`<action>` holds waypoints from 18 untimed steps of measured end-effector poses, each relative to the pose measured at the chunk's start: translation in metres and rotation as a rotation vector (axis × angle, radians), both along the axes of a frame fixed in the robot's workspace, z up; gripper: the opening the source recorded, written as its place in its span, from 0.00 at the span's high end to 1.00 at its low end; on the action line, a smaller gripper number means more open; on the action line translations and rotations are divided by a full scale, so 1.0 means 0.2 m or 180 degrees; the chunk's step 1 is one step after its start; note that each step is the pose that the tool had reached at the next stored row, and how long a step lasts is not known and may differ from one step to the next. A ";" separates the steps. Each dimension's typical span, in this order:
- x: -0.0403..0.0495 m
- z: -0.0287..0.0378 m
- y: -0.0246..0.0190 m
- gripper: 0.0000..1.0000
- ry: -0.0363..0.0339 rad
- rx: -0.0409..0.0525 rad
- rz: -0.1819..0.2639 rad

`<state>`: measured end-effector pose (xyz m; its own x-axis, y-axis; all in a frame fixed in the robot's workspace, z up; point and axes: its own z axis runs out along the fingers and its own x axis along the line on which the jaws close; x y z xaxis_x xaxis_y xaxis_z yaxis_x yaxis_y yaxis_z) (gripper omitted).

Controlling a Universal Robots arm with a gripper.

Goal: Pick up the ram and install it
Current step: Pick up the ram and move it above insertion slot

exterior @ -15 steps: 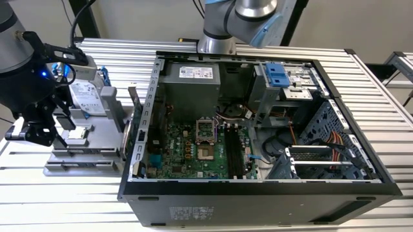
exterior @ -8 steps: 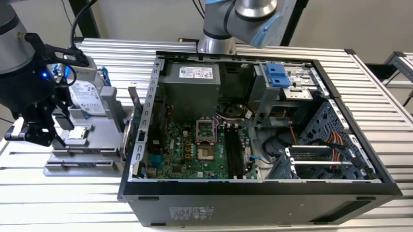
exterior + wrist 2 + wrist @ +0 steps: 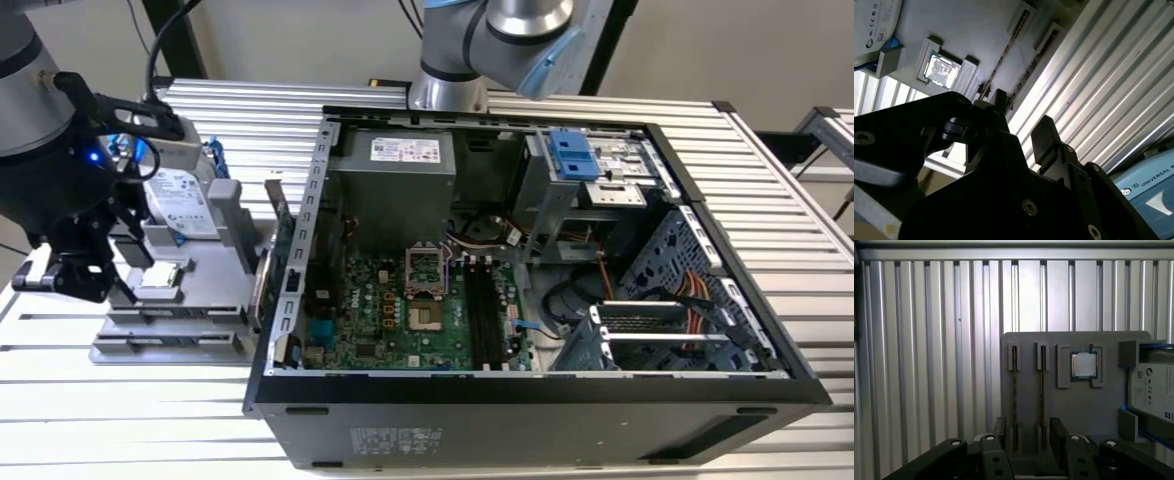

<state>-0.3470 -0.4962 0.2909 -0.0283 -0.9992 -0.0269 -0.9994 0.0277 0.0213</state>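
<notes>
At the exterior view's left, above the grey holder (image 3: 1079, 410) on the ribbed surface (image 3: 929, 365), the claw (image 3: 1029, 435) hangs spread and empty; the ram (image 3: 1041, 390) stands on edge in a holder slot, probably so its thin faces can be pinched; its long axis lies level, parallel to the ribs.

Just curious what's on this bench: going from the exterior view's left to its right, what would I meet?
Tool → hard drive → motherboard → blue drive bracket.
</notes>
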 end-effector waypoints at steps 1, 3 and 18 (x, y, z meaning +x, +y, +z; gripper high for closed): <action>0.000 -0.001 0.000 0.00 0.0000 0.0010 0.0000; 0.000 -0.002 0.000 0.00 -0.0001 0.0027 0.0000; 0.000 -0.022 -0.003 0.00 -0.0001 0.0031 0.0000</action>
